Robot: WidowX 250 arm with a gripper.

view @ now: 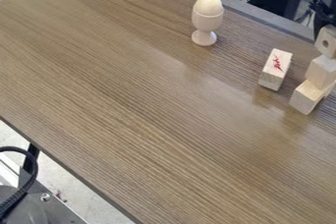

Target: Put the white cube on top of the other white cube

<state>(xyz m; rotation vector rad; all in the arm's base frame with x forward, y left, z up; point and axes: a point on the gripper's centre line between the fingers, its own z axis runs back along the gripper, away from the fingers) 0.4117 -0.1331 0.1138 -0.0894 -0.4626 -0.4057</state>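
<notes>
Pale, squarish wooden cube point(321, 72) sits right of the oblong light-wood block point(275, 70), whose red handwritten mark point(277, 63) is too small to read — beneath the cube, another pale wooden block point(307, 98); above, a holed wooden piece point(326, 41). Out of view, the gripper — clenched or released, I cannot tell.

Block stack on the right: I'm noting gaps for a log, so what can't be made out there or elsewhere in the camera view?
All in the camera view:
- Top block and middle block: right parts cut off by the right edge.
- Egg: lower part hidden by its cup.
- Red marking: too small.
</notes>
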